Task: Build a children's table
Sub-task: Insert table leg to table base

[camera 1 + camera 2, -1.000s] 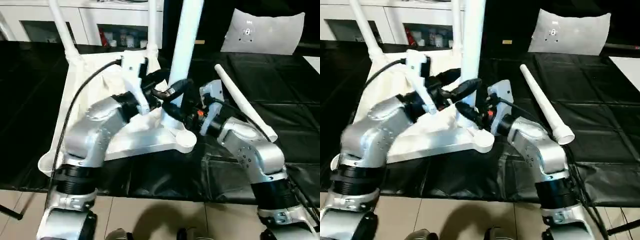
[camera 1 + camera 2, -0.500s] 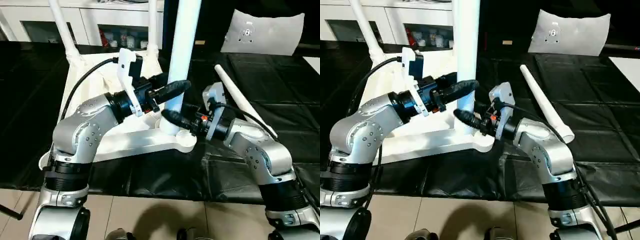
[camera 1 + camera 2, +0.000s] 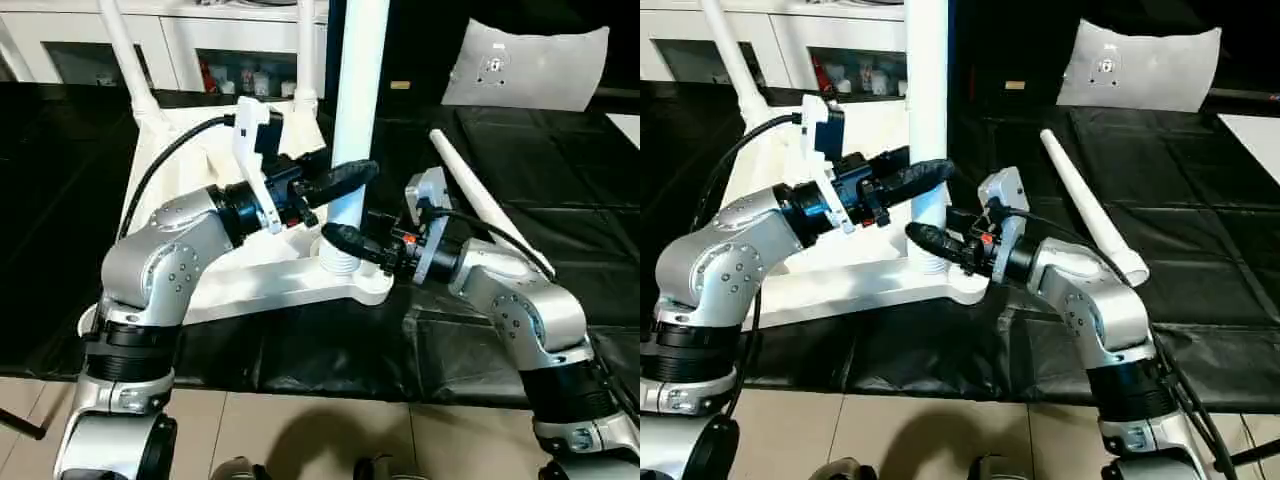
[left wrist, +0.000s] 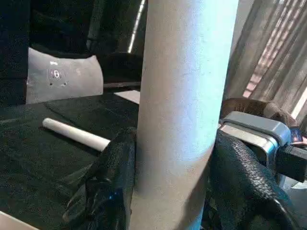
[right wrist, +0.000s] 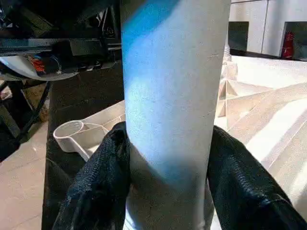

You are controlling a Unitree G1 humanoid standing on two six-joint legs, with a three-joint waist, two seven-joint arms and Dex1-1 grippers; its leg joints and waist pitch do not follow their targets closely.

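One table top (image 3: 200, 160), four legs (image 3: 358, 110), two hands (image 3: 345, 178).

Table top (image 3: 855, 285) lies underside up on black padded surface (image 3: 1200, 230). Upright leg (image 3: 926, 120) stands in near corner socket (image 3: 962, 288). Left gripper (image 3: 925, 176) grips it higher, right gripper (image 3: 928, 240) just above socket. Loose leg (image 3: 1090, 210) lies on surface, robot's right. Another leg (image 3: 732, 60) rises at far corner.
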